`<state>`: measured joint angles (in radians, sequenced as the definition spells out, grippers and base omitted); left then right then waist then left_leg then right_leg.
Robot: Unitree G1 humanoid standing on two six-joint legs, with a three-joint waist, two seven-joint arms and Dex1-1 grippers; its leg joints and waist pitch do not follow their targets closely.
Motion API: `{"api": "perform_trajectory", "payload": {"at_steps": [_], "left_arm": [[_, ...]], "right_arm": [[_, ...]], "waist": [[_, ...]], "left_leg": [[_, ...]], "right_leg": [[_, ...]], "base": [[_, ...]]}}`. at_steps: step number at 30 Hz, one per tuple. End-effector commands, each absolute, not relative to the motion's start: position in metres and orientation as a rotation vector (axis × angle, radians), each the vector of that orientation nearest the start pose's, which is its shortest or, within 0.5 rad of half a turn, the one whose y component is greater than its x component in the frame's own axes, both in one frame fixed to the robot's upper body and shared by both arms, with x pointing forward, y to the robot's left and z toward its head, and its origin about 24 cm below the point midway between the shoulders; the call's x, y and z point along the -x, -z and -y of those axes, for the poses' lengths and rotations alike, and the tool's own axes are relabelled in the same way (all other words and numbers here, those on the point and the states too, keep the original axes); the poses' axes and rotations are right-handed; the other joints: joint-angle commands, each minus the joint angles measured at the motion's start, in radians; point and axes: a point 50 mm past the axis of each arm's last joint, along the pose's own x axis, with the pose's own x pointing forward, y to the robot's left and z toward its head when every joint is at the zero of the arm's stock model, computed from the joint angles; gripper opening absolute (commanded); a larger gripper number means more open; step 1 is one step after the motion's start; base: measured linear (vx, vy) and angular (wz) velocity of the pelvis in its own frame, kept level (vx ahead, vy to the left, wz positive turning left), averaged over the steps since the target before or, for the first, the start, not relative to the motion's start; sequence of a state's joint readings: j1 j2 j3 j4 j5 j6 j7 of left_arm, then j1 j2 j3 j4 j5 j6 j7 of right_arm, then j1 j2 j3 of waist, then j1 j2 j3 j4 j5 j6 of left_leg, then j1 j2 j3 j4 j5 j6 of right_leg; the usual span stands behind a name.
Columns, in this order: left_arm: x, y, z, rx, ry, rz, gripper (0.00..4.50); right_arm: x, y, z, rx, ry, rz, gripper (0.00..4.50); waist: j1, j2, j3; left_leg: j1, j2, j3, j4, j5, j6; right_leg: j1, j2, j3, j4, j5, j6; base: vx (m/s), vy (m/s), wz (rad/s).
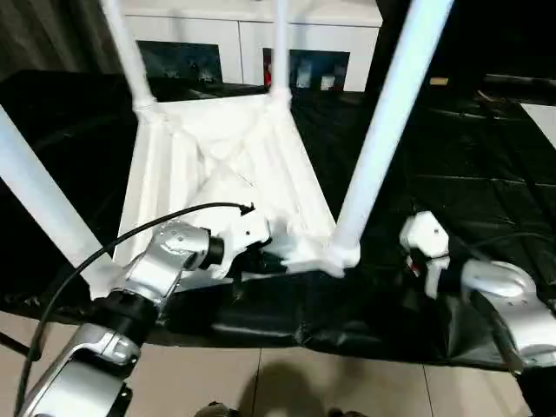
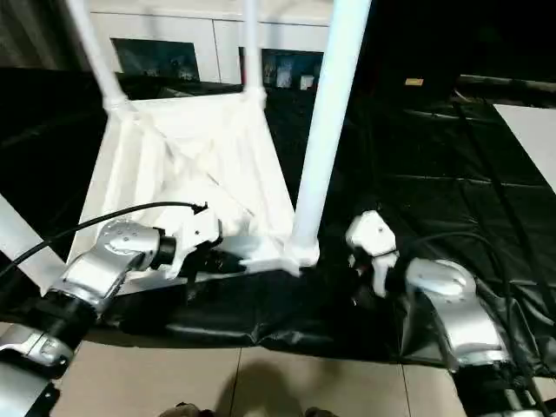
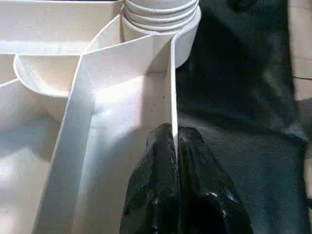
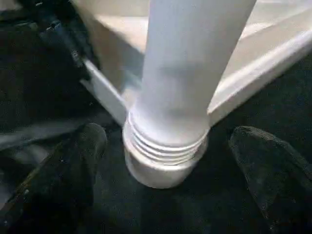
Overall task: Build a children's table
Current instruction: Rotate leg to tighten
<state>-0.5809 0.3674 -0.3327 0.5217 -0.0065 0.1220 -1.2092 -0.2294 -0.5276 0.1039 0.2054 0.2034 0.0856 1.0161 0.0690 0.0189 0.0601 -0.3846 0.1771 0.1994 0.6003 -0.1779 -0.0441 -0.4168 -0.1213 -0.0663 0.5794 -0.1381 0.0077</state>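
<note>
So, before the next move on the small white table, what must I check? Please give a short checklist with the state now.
1. Left claw pinches the rim wall of the table top: ok.
2. Right claw open, one finger on each side of the near leg, not touching it: ok.
3. Near leg stands in its corner socket: ok.
4. Leg screwed fully home; thread rings show above the socket: cannot tell.
5. All four legs upright: ok.
6. Top lies flat on the black cover: cannot tell.
</note>
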Motion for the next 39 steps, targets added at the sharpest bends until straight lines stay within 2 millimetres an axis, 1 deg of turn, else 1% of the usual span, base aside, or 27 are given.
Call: {"api": "perform_trajectory", "payload": {"at_steps": [1,2,4,5,6,7,9,12,13,14,15,18,19,20,21,24,27,30,31,33,36,37,39], "left_arm": [[-0.306,-0.065,-0.108,-0.405,1.488,-0.368,0.0],[-0.305,-0.065,-0.108,-0.405,1.494,-0.367,0.0],[-0.305,-0.065,-0.107,-0.403,1.503,-0.368,0.0],[-0.304,-0.065,-0.106,-0.4,1.51,-0.37,0.0],[-0.303,-0.065,-0.106,-0.397,1.517,-0.373,0.0],[-0.302,-0.065,-0.106,-0.396,1.521,-0.374,0.0],[-0.301,-0.065,-0.105,-0.393,1.524,-0.376,0.0],[-0.3,-0.064,-0.106,-0.394,1.529,-0.382,0.0],[-0.3,-0.064,-0.106,-0.395,1.529,-0.383,0.0],[-0.3,-0.064,-0.106,-0.398,1.53,-0.387,0.0],[-0.3,-0.063,-0.107,-0.4,1.53,-0.389,0.0],[-0.3,-0.063,-0.107,-0.401,1.53,-0.39,0.0],[-0.3,-0.064,-0.107,-0.401,1.529,-0.391,0.0],[-0.3,-0.064,-0.107,-0.402,1.528,-0.392,0.0],[-0.3,-0.064,-0.107,-0.403,1.528,-0.394,0.0],[-0.3,-0.063,-0.107,-0.404,1.528,-0.397,0.0],[-0.3,-0.063,-0.108,-0.406,1.527,-0.4,0.0],[-0.299,-0.063,-0.109,-0.407,1.527,-0.402,0.0],[-0.299,-0.062,-0.11,-0.409,1.526,-0.405,0.0],[-0.299,-0.062,-0.11,-0.41,1.525,-0.407,0.0],[-0.3,-0.062,-0.11,-0.406,1.514,-0.406,0.0],[-0.301,-0.062,-0.11,-0.401,1.508,-0.404,0.0],[-0.301,-0.062,-0.109,-0.397,1.502,-0.401,0.0]], "right_arm": [[-0.267,-0.059,0.186,0.28,-1.12,-0.255,4.45],[-0.268,-0.058,0.185,0.304,-1.112,-0.252,4.45],[-0.27,-0.056,0.185,0.317,-1.104,-0.257,4.45],[-0.271,-0.056,0.184,0.319,-1.094,-0.254,4.45],[-0.273,-0.056,0.184,0.311,-1.091,-0.252,4.45],[-0.273,-0.057,0.184,0.306,-1.089,-0.251,4.45],[-0.274,-0.057,0.184,0.307,-1.091,-0.244,4.45],[-0.275,-0.057,0.183,0.295,-1.101,-0.243,4.45],[-0.275,-0.057,0.183,0.295,-1.102,-0.243,4.29],[-0.275,-0.058,0.183,0.303,-1.113,-0.24,4.29],[-0.275,-0.058,0.183,0.308,-1.115,-0.238,4.08],[-0.274,-0.058,0.184,0.301,-1.12,-0.24,3.87],[-0.274,-0.058,0.184,0.299,-1.123,-0.242,3.78],[-0.274,-0.058,0.184,0.296,-1.128,-0.247,3.56],[-0.274,-0.058,0.184,0.296,-1.131,-0.25,3.49],[-0.274,-0.057,0.185,0.3,-1.135,-0.253,3.38],[-0.273,-0.056,0.186,0.311,-1.142,-0.258,3.05],[-0.273,-0.055,0.186,0.31,-1.143,-0.26,2.94],[-0.273,-0.055,0.186,0.31,-1.142,-0.261,2.77],[-0.273,-0.055,0.186,0.309,-1.14,-0.26,2.73],[-0.28,-0.054,0.186,0.288,-1.057,-0.232,2.7],[-0.283,-0.054,0.185,0.286,-1.023,-0.222,2.69],[-0.285,-0.054,0.184,0.282,-0.989,-0.212,2.69]], "waist": [[0.001,-0.017,-0.072],[0.002,-0.016,-0.071],[0.003,-0.016,-0.07],[0.004,-0.019,-0.07],[0.005,-0.018,-0.07],[0.006,-0.018,-0.072],[0.009,-0.017,-0.072],[0.014,-0.018,-0.075],[0.014,-0.017,-0.076],[0.015,-0.017,-0.077],[0.016,-0.017,-0.077],[0.016,-0.018,-0.078],[0.016,-0.017,-0.078],[0.016,-0.018,-0.077],[0.016,-0.019,-0.077],[0.016,-0.018,-0.077],[0.017,-0.02,-0.077],[0.016,-0.02,-0.078],[0.017,-0.02,-0.078],[0.017,-0.019,-0.078],[0.016,-0.019,-0.077],[0.015,-0.017,-0.078],[0.01,-0.018,-0.075]], "left_leg": [[0.021,0.051,-0.018,-0.08,-0.295,0.075],[0.023,0.051,-0.018,-0.081,-0.301,0.067],[0.024,0.051,-0.018,-0.082,-0.306,0.059],[0.024,0.051,-0.018,-0.082,-0.307,0.058],[0.023,0.051,-0.019,-0.083,-0.31,0.054],[0.02,0.05,-0.02,-0.084,-0.302,0.053],[0.021,0.05,-0.02,-0.083,-0.293,0.054],[0.019,0.05,-0.019,-0.081,-0.268,0.062],[0.018,0.05,-0.019,-0.08,-0.255,0.066],[0.018,0.049,-0.019,-0.079,-0.249,0.069],[0.017,0.049,-0.018,-0.078,-0.24,0.073],[0.016,0.049,-0.018,-0.076,-0.224,0.084],[0.016,0.049,-0.018,-0.076,-0.224,0.086],[0.016,0.049,-0.017,-0.076,-0.227,0.085],[0.016,0.049,-0.018,-0.077,-0.231,0.084],[0.018,0.049,-0.018,-0.077,-0.243,0.077],[0.017,0.049,-0.018,-0.077,-0.236,0.079],[0.016,0.049,-0.018,-0.075,-0.222,0.085],[0.016,0.048,-0.018,-0.075,-0.223,0.086],[0.016,0.049,-0.018,-0.075,-0.222,0.086],[0.015,0.048,-0.018,-0.075,-0.23,0.083],[0.017,0.048,-0.018,-0.076,-0.236,0.079],[0.015,0.047,-0.02,-0.079,-0.249,0.066]], "right_leg": [[0.047,-0.031,0.033,-0.061,-0.342,-0.226],[0.043,-0.031,0.034,-0.064,-0.357,-0.221],[0.041,-0.03,0.035,-0.065,-0.369,-0.214],[0.041,-0.03,0.035,-0.066,-0.372,-0.211],[0.042,-0.031,0.035,-0.065,-0.381,-0.208],[0.045,-0.032,0.034,-0.064,-0.377,-0.204],[0.044,-0.031,0.035,-0.064,-0.369,-0.202],[0.046,-0.031,0.035,-0.059,-0.329,-0.209],[0.047,-0.031,0.035,-0.056,-0.31,-0.215],[0.048,-0.03,0.034,-0.055,-0.302,-0.218],[0.048,-0.03,0.034,-0.054,-0.288,-0.223],[0.05,-0.029,0.034,-0.051,-0.267,-0.229],[0.05,-0.029,0.033,-0.051,-0.271,-0.229],[0.05,-0.029,0.033,-0.052,-0.276,-0.229],[0.05,-0.03,0.033,-0.053,-0.287,-0.227],[0.049,-0.03,0.033,-0.055,-0.309,-0.22],[0.05,-0.03,0.033,-0.054,-0.301,-0.22],[0.051,-0.029,0.033,-0.051,-0.281,-0.225],[0.051,-0.03,0.033,-0.052,-0.285,-0.226],[0.05,-0.03,0.033,-0.052,-0.286,-0.227],[0.05,-0.03,0.032,-0.053,-0.298,-0.225],[0.048,-0.03,0.032,-0.054,-0.307,-0.224],[0.049,-0.029,0.032,-0.056,-0.321,-0.219]], "base": [[0.0,0.0,0.0],[0.0,0.0,0.0],[0.0,0.0,0.0],[0.0,0.0,0.0],[0.0,0.0,0.0],[0.0,0.0,0.0],[0.0,0.0,0.0],[0.0,0.0,0.0],[0.0,0.0,0.0],[0.0,0.0,0.0],[0.0,0.0,0.0],[0.0,0.0,0.0],[0.0,0.0,0.0],[0.0,0.0,0.0],[0.0,0.0,0.0],[0.0,0.0,0.0],[0.0,0.0,0.0],[0.0,0.0,0.0],[0.0,0.0,0.0],[0.0,0.0,0.0],[0.0,0.0,0.0],[0.0,0.0,0.0],[0.0,0.0,0.0]]}}
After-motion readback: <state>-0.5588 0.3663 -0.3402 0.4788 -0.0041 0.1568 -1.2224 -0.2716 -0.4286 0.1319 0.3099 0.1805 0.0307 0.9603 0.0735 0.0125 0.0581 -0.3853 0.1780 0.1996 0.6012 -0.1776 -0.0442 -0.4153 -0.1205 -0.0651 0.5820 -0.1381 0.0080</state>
